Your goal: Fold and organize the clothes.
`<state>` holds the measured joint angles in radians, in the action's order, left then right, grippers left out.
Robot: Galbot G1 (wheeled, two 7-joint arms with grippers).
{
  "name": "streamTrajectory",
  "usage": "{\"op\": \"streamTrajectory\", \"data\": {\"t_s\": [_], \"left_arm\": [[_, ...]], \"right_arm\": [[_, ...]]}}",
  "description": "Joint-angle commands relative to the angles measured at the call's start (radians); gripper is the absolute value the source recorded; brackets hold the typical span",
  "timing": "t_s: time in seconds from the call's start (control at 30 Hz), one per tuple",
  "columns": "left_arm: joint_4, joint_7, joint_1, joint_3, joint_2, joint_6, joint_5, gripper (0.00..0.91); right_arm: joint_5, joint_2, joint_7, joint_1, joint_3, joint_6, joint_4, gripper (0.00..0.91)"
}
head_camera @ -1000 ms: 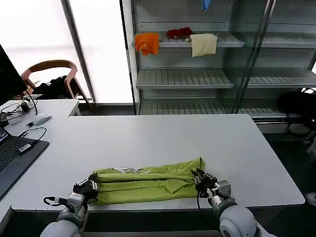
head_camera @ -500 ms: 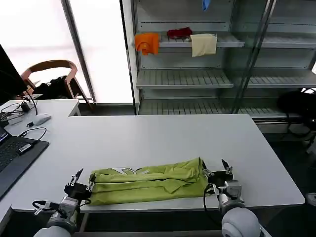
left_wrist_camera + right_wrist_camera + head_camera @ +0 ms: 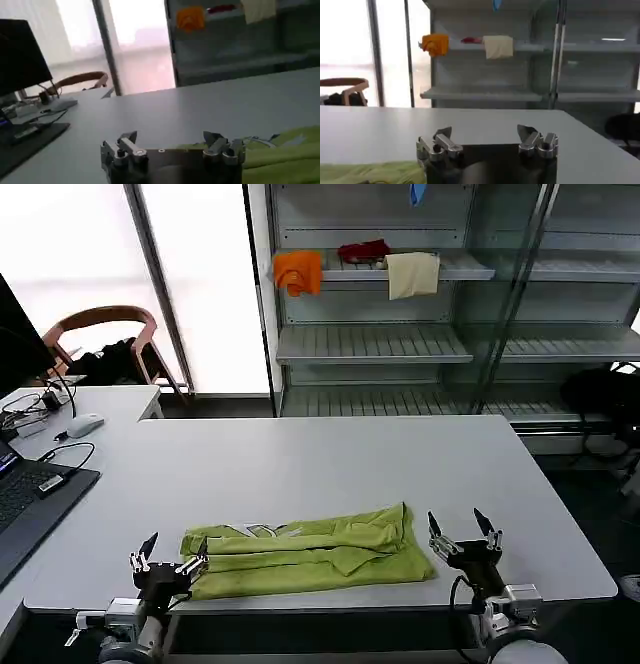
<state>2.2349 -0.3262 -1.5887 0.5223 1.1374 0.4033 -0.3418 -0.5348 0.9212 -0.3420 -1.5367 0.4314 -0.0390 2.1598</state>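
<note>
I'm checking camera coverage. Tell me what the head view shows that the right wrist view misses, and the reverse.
Head view alone: the whole folded T-shirt, the left gripper open at its left end, and the laptop. Right wrist view alone: a close look at the right gripper, open with bare table between its fingers. Both share: the right gripper, the T-shirt's right end, and the shelves with orange, red and cream cloths.

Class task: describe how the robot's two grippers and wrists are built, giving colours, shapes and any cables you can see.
Both the left gripper and the right gripper have two slim, dark, pointed fingers with silver metal fittings at their bases. Each sits on a black block, joined to a rounded light-grey wrist. A thin black cable loops beside the right wrist, and a small white connector sticks out by the left one.
</note>
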Motion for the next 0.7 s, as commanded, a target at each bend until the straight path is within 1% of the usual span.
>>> {"op": "streamTrajectory", "data": {"t_s": [0.03, 0.23, 0.47, 0.57, 0.6, 0.63, 0.67, 0.7], "left_arm": [[-0.063, -0.015, 0.001, -0.003, 0.175, -0.065, -0.157, 0.907], [-0.175, -0.008, 0.031, 0.000, 0.180, -0.131, -0.147, 0.907], [-0.209, -0.005, 0.048, -0.004, 0.202, -0.141, -0.166, 0.907], [-0.232, -0.008, 0.057, -0.003, 0.207, -0.161, -0.167, 0.907], [-0.234, -0.009, 0.059, -0.003, 0.207, -0.160, -0.171, 0.846], [-0.235, -0.009, 0.060, -0.003, 0.206, -0.156, -0.180, 0.846], [-0.238, -0.009, 0.065, -0.004, 0.206, -0.155, -0.185, 0.766], [-0.240, -0.009, 0.066, -0.004, 0.206, -0.155, -0.186, 0.705]], "right_arm": [[-0.074, -0.007, 0.146, -0.152, 0.185, 0.245, -0.036, 0.907], [-0.117, -0.012, 0.143, -0.160, 0.229, 0.243, -0.037, 0.907], [-0.122, -0.008, 0.141, -0.149, 0.236, 0.233, -0.035, 0.907], [-0.122, -0.008, 0.141, -0.148, 0.235, 0.232, -0.034, 0.907], [-0.122, -0.007, 0.142, -0.147, 0.235, 0.231, -0.033, 0.907], [-0.121, -0.007, 0.142, -0.146, 0.234, 0.230, -0.034, 0.907], [-0.121, -0.007, 0.142, -0.146, 0.234, 0.230, -0.034, 0.907], [-0.120, -0.007, 0.143, -0.145, 0.232, 0.230, -0.034, 0.907]]}}
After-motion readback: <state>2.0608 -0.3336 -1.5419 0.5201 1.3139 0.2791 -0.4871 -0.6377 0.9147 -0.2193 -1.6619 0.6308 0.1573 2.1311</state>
